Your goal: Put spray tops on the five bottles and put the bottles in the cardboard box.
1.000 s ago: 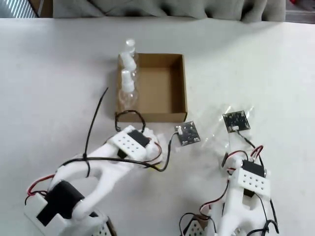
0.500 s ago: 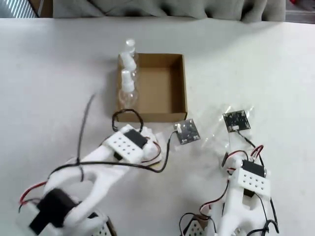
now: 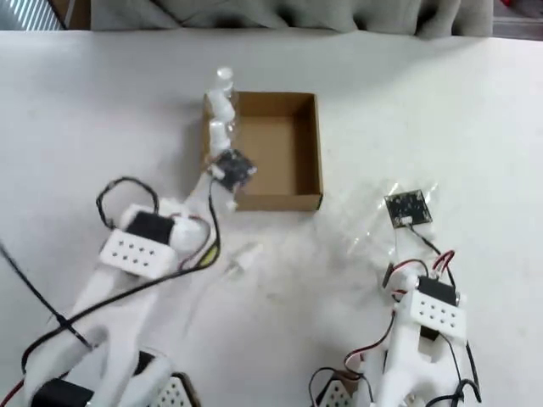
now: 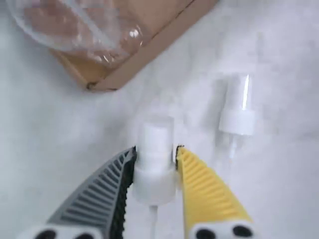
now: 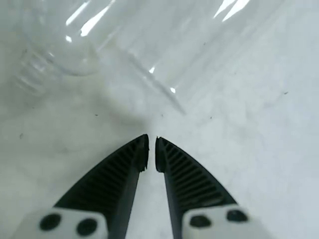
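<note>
My left gripper (image 4: 155,153) is clamped on a spray top (image 4: 153,174) at its collar. The top is light, hard and slick, so the collar looks the safest hold. A second top (image 3: 242,261) lies at six o'clock from the box (image 3: 316,144). My right gripper (image 5: 151,155) is all but closed on nothing, with a bottle (image 5: 149,45) just ahead, probably thin-walled.

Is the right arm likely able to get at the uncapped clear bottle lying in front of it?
Probably yes. The bottle lies on the table just ahead of the right claw with nothing between them, though the shut claw would have to open first.
</note>
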Motion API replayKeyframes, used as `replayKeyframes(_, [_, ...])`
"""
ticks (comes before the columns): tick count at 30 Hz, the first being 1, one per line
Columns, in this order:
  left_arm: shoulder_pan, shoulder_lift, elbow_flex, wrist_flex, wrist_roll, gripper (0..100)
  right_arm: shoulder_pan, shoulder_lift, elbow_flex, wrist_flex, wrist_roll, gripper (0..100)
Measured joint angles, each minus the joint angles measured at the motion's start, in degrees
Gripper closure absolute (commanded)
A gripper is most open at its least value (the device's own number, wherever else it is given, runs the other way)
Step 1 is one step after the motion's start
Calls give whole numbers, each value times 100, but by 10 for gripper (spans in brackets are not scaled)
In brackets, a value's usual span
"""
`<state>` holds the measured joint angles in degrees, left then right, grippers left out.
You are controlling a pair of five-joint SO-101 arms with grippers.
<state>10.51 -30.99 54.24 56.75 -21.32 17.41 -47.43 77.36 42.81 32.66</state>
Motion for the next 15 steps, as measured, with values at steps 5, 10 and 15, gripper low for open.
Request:
replayKeyframes(5, [-264,0,958,-993,-202,836,0,0,0,0,0,981])
replayKeyframes(10, [-879,0,1002,-1389,-220,760,0,0,0,0,0,981])
replayKeyframes(15, [-923,0,1002,-1415,-220,757,0,0,0,9,0,981])
